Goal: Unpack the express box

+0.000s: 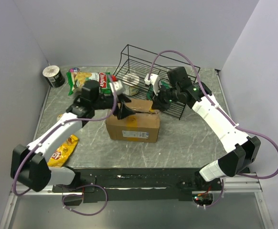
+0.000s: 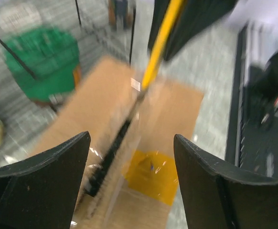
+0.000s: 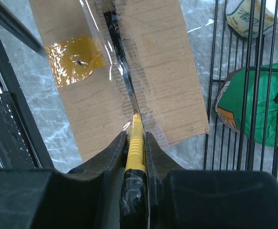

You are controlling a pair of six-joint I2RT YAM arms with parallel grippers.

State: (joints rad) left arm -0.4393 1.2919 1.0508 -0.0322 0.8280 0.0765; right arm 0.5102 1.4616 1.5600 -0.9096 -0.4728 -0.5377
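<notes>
From above, the brown box sits in the middle of the table, just in front of the wire basket. My left claw is at its top left, my right claw at its top right.

My left wrist view (very blurry) shows my left claw spread wide over the box, holding nothing.

In my right wrist view, my right claw pinches a yellow knife, with its tip on the crack along the box top.

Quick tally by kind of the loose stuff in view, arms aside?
Express box: 1
Wire basket: 1
Yellow-handled cutter: 1
Snack bags: 3 that I can separate
Roll-like items: 2
Total: 8
</notes>
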